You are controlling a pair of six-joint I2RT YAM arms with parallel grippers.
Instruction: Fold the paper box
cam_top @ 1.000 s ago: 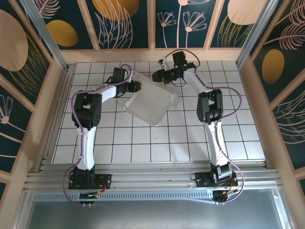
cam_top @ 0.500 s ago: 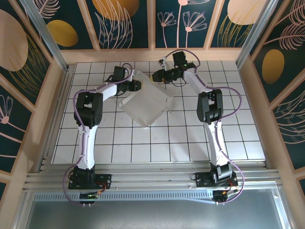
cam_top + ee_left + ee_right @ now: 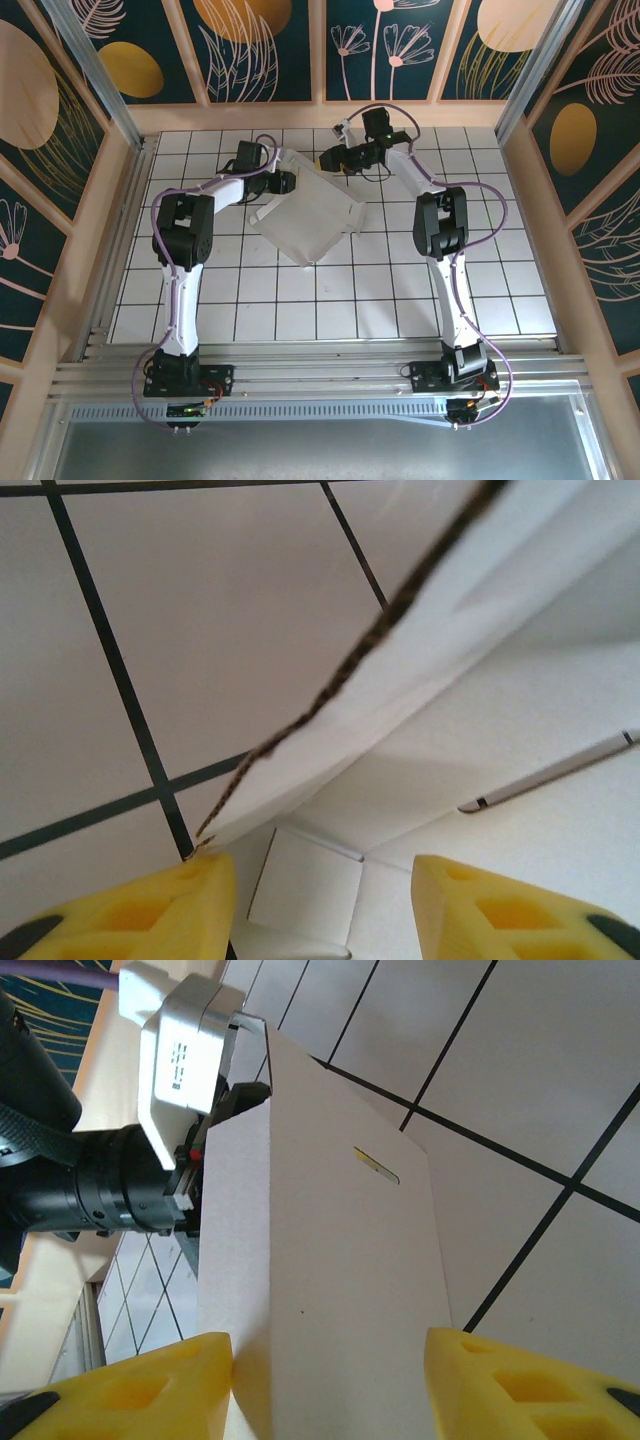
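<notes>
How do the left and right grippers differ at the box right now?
The left gripper sits at the box's left far corner; the right gripper sits at its far edge, farther back. A raised wall's edge runs down to one of the left fingers; a flap spans the gap between the right fingers. Shared: both have yellow fingers standing apart, right at the box.

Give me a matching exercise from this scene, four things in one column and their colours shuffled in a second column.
Things:
1. paper box
2. left fingers
3. cable
4. tile lines

Colours:
a. purple
b. black
c. white
d. yellow

Pairs: 1-c, 2-d, 3-a, 4-b.
</notes>
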